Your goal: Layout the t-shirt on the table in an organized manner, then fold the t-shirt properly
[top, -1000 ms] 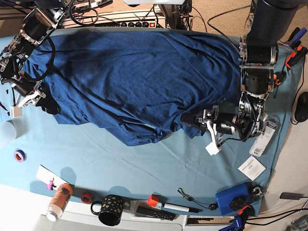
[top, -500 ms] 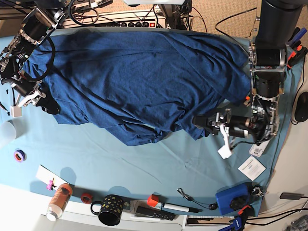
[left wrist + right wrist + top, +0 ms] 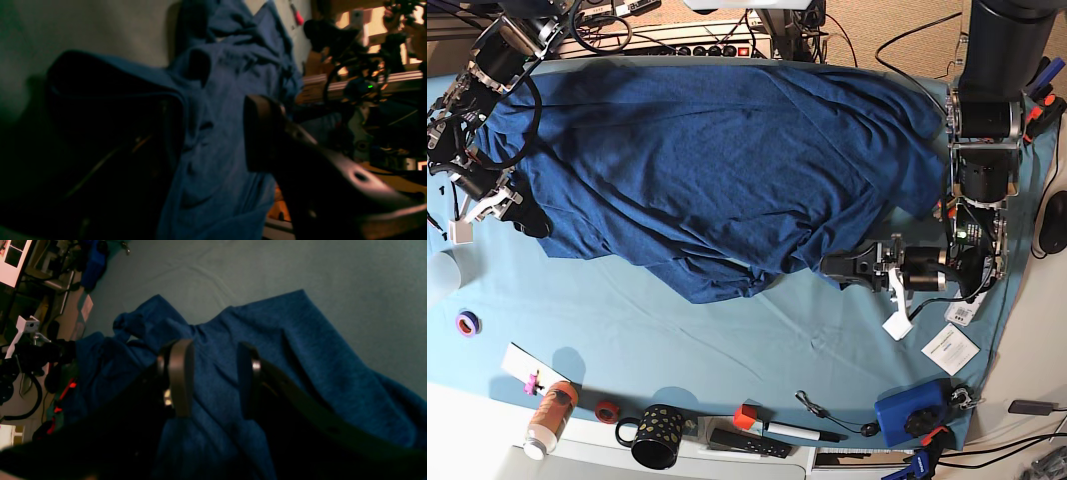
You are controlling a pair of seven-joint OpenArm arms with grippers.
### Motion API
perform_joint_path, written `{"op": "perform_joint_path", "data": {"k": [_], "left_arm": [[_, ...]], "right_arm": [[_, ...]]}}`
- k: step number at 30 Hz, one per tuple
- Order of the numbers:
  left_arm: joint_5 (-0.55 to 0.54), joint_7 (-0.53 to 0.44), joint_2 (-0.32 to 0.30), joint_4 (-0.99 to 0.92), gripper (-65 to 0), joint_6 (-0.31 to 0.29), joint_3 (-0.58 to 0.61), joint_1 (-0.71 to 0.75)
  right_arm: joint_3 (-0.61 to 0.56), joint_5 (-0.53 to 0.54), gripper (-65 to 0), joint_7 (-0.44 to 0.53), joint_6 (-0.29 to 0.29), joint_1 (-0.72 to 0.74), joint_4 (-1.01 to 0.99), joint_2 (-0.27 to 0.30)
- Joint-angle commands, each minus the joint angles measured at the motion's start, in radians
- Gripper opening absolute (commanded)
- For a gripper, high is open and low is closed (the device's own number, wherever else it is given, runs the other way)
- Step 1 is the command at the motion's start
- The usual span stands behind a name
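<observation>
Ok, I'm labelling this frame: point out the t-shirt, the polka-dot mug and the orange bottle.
t-shirt (image 3: 707,160), base view, middle of the spread navy fabric.
polka-dot mug (image 3: 659,436), base view, its black dotted side wall.
orange bottle (image 3: 551,414), base view, orange body, lying on its side near the table's front edge.

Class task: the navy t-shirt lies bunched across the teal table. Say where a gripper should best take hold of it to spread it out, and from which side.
Probably the t-shirt is best pinched at the loose pointed edge hanging toward the table's near side, coming in low from the bare cloth there. That edge lies thin and clear of the folds, whereas the middle is heaped.
</observation>
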Motion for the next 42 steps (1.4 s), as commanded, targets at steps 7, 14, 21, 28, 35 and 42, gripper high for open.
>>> {"op": "perform_joint_path", "data": {"k": [7, 14, 21, 28, 35, 42], "left_arm": [[0.012, -0.003, -0.005, 0.013, -34.7, -0.005, -0.001, -0.020], [0.236, -0.092, -0.005, 0.013, -34.7, -0.005, -0.001, -0.021], [0.174, -0.104, -0.006, 0.013, -34.8, -0.005, -0.002, -0.021], [-0.043, -0.069, -0.005, 0.013, -34.8, -0.005, -0.002, -0.038], [0.146, -0.237, -0.005, 0.013, -35.0, -0.005, -0.002, -0.058], [0.304, -0.335, -0.005, 0.013, -35.0, -0.005, -0.002, -0.057]], "right_arm": [[0.003, 0.028, -43.0, 0.018, 0.001, 0.016, 0.014, 0.023], [0.003, 0.028, -43.0, 0.018, 0.001, 0.016, 0.014, 0.023], [0.003, 0.028, -43.0, 0.018, 0.001, 0.016, 0.014, 0.023], [0.003, 0.028, -43.0, 0.018, 0.001, 0.016, 0.014, 0.023], [0.003, 0.028, -43.0, 0.018, 0.001, 0.016, 0.014, 0.023], [0.003, 0.028, -43.0, 0.018, 0.001, 0.016, 0.014, 0.023]]}}
